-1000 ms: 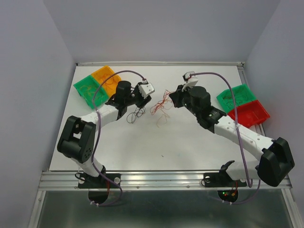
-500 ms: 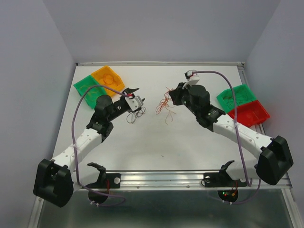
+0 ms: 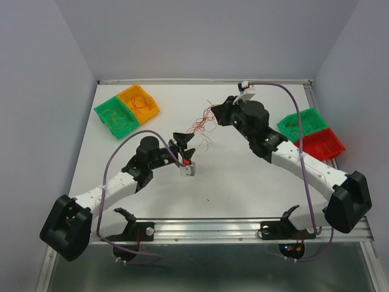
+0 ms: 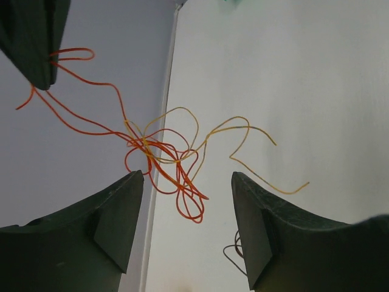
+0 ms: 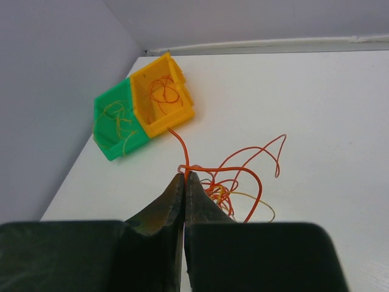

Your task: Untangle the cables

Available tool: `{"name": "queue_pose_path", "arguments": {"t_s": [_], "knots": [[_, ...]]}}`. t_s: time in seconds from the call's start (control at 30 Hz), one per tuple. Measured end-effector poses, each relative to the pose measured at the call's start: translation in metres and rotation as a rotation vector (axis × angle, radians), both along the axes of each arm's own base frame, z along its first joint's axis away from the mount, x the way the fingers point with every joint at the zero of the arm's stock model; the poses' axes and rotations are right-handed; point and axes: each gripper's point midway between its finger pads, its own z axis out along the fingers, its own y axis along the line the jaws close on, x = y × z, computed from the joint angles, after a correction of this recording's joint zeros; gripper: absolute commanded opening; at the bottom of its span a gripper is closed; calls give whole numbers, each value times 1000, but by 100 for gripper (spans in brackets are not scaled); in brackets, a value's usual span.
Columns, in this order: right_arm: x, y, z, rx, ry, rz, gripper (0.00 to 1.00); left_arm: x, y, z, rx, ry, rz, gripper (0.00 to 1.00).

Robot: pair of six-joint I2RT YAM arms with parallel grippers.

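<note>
Tightly, the right gripper (image 5: 184, 177) pinches the orange cable tangle (image 5: 217, 190), which dangles just ahead of the wide-spread left gripper (image 4: 187, 179).

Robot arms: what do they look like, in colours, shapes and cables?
The left arm and the right arm both have white links with black joints and black bases. A purple cable loops along each. The fingers are black, wedge-shaped in the left wrist view.

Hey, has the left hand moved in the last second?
Yes. In the top view, the left hand has moved toward the near edge of the table, farther from the orange bin.
</note>
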Motion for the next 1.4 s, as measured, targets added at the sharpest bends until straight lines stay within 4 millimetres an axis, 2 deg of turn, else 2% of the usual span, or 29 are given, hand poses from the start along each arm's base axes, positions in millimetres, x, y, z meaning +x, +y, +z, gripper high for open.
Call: {"name": "queue_pose_path", "arguments": {"t_s": [0.33,0.4,0.5,0.63,0.83,1.03,1.07,1.13,1.17,1.23,1.4], "knots": [[-4,13,23,50,-26,68,0,20,-4,-47,225,-150,-25,71],[-5,14,23,51,-26,72,0,23,-7,-55,260,-167,-31,68],[-5,14,23,52,-25,76,1,30,-15,-55,287,-196,-35,65],[-7,16,23,57,-21,89,1,40,-31,-40,283,-259,-28,64],[-7,22,17,56,-5,113,0,47,-33,-29,276,-324,1,63],[-9,24,16,57,0,127,1,52,-38,-33,296,-343,9,61],[-9,24,16,58,0,128,1,53,-40,-35,300,-344,7,59],[-9,25,16,60,2,131,1,52,-45,-37,310,-349,1,47],[-9,25,16,61,2,134,1,52,-47,-38,316,-354,-1,27],[-10,26,16,67,6,136,1,55,-51,-42,333,-360,4,2],[-10,25,17,71,5,131,1,61,-52,-51,360,-345,20,0]]}}
